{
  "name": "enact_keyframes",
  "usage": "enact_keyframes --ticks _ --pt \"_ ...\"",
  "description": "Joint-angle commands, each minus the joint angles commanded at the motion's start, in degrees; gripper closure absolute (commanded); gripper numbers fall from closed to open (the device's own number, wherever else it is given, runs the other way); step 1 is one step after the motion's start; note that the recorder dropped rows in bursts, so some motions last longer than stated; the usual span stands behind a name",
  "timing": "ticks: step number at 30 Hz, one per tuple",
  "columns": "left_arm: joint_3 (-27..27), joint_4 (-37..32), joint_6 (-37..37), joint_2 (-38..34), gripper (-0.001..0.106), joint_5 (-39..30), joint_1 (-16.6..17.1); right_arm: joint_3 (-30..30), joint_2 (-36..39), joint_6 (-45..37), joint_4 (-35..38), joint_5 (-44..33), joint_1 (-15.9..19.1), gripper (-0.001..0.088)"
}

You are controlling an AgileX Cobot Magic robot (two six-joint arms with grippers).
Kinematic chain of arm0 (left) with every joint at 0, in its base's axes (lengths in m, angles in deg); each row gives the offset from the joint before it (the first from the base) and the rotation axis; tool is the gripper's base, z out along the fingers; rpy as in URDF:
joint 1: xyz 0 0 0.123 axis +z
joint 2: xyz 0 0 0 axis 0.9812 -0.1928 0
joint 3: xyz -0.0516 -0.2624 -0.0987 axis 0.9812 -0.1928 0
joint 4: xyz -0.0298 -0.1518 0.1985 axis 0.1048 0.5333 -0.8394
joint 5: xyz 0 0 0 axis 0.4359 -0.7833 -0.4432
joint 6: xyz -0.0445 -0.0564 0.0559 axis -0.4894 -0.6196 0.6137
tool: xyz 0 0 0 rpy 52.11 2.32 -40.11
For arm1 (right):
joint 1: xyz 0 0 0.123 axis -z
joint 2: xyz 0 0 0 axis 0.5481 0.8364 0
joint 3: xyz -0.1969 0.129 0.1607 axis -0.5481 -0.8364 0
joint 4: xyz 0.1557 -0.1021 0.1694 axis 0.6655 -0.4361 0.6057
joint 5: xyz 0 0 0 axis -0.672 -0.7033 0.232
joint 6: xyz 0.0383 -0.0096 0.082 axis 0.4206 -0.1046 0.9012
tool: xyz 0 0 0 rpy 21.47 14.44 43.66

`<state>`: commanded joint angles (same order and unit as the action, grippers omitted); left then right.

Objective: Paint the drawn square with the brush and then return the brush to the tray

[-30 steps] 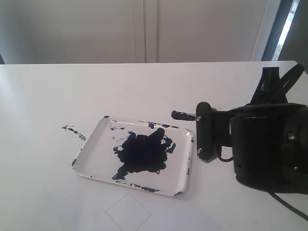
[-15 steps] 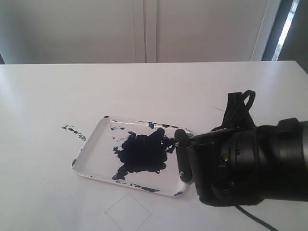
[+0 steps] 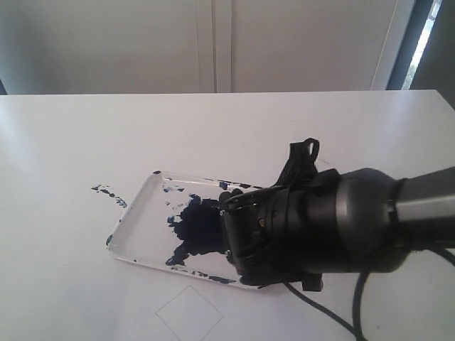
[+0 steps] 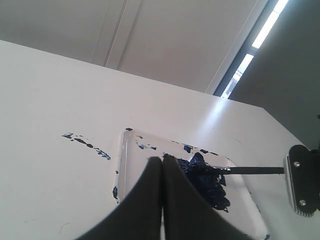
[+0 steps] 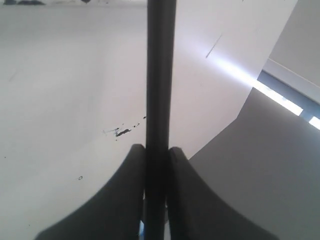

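Note:
The white tray (image 3: 131,213) lies on the table with a dark blue paint blotch (image 3: 195,224) in it. My right arm (image 3: 320,227) hangs over the tray's right end and hides the brush there. In the left wrist view the thin black brush (image 4: 255,170) reaches in level from my right gripper (image 4: 300,185), its dark tip over the blotch (image 4: 210,187). The right wrist view shows my right gripper (image 5: 156,150) shut on the brush shaft (image 5: 160,75). My left gripper (image 4: 162,161) is shut and empty, short of the tray's rim (image 4: 121,160). The drawn square (image 3: 188,312) is blank, in front of the tray.
Dark blue paint specks (image 3: 106,190) mark the table left of the tray, seen too as specks (image 4: 85,144) in the left wrist view. A black cable (image 3: 334,312) trails from my right arm toward the table's front edge. A pale wall stands behind the table.
My right arm has swung left with the brush, from beside the tray's right end to over it. The brush tip went from outside the tray to over the blotch.

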<state>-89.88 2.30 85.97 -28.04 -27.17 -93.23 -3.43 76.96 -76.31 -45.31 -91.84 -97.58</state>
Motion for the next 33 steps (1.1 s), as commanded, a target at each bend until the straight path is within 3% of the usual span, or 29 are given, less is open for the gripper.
enact_keyframes --ticks 5,10,18,33 --pt "0.0 0.0 0.0 0.0 0.105 0.0 0.0 0.0 2.1 0.3 -1.8 -1.7 1.6 0.0868" --pt "0.0 0.0 0.0 0.0 0.105 0.0 0.0 0.0 2.8 6.0 -4.3 -3.2 4.3 0.0868" --pt "0.0 0.0 0.0 0.0 0.105 0.0 0.0 0.0 2.9 3.9 -1.0 -1.8 4.9 0.0868" --pt "0.0 0.0 0.0 0.0 0.105 0.0 0.0 0.0 2.8 -1.7 5.5 0.9 -2.8 0.0868"
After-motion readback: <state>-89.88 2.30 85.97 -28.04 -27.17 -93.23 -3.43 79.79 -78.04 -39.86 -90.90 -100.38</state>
